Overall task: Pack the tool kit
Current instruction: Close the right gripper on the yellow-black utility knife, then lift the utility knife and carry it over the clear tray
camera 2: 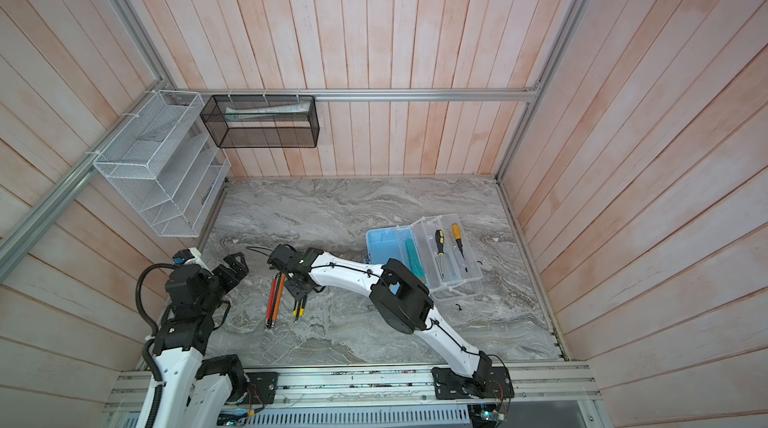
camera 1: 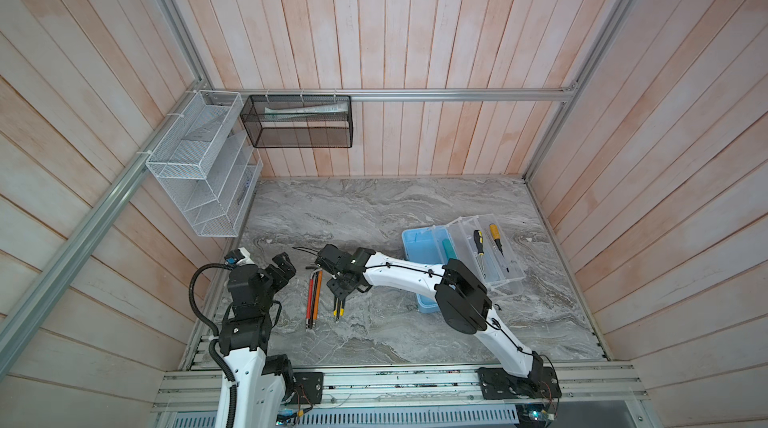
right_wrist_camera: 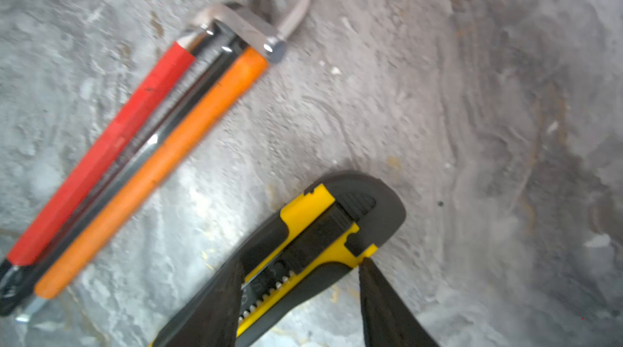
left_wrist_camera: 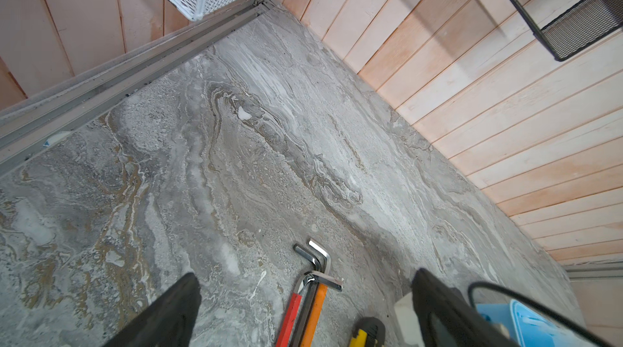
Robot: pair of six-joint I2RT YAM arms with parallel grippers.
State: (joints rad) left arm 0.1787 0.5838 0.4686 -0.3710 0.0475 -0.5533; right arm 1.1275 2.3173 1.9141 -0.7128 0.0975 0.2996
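Step in hand: clearing loose tools off the grey marbled tabletop (camera 1: 374,205).

Right pincer (right_wrist_camera: 300,261) has reached across to the left half and is down over the yellow-and-black utility knife (right_wrist_camera: 320,237). Jaws are about half spread, one black finger on either side of the knife body, and one tip looks to touch the yellow edge. Can't tell if it's clamped or only bracketing. Knife looks flat on the tabletop, not lifted.

Just beside the knife is a bundle of long steel hex keys with red and orange sleeves (camera 1: 313,297). They lie parallel, bent ends toward the back wall. Not packed.

Left pincer (left_wrist_camera: 305,276) is wide open and empty, hovering near the bent ends of the hex keys.

Tool kit: the light blue plastic box (camera 1: 419,243) sits open on the right side of the tabletop, well apart from the knife. A clear plastic tray (camera 1: 465,247) at its right side holds two screwdrivers, one with a black-and-yellow handle (camera 1: 478,236) and one with an amber handle (camera 1: 493,232).

My read: roughly midway. Screwdrivers are in, knife and hex keys are out.

Next move needs a firm close across the knife's narrow width and a straight lift. Then carry it right, over the box rim, without clipping the tray.

Risks: the knife could pivot between the fingers, and the hex keys are close enough to get nudged.
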